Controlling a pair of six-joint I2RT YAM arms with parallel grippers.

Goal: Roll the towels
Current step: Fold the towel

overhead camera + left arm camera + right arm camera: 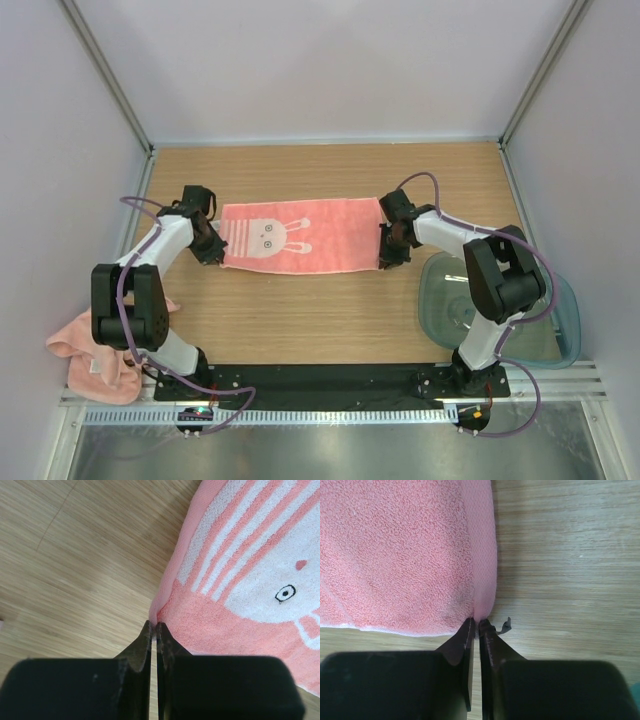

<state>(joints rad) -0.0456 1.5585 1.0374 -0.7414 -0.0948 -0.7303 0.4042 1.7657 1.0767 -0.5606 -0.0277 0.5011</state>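
A salmon-pink towel (pixel 298 235) with a white rabbit print lies flat across the middle of the table. My left gripper (pixel 216 257) is at its near-left corner. In the left wrist view the jaws (pixel 154 625) are shut, pinching the towel (pixel 240 580) at that corner. My right gripper (pixel 386 258) is at the near-right corner. There the jaws (pixel 476 622) are closed on the towel (pixel 405 555) at its hem. A second pink towel (pixel 95 350) lies crumpled at the table's near-left edge, beside the left arm's base.
A translucent grey-green plastic tub (pixel 560 330) sits at the near right, partly under the right arm. Grey walls enclose the table on three sides. Bare wood shows behind and in front of the flat towel.
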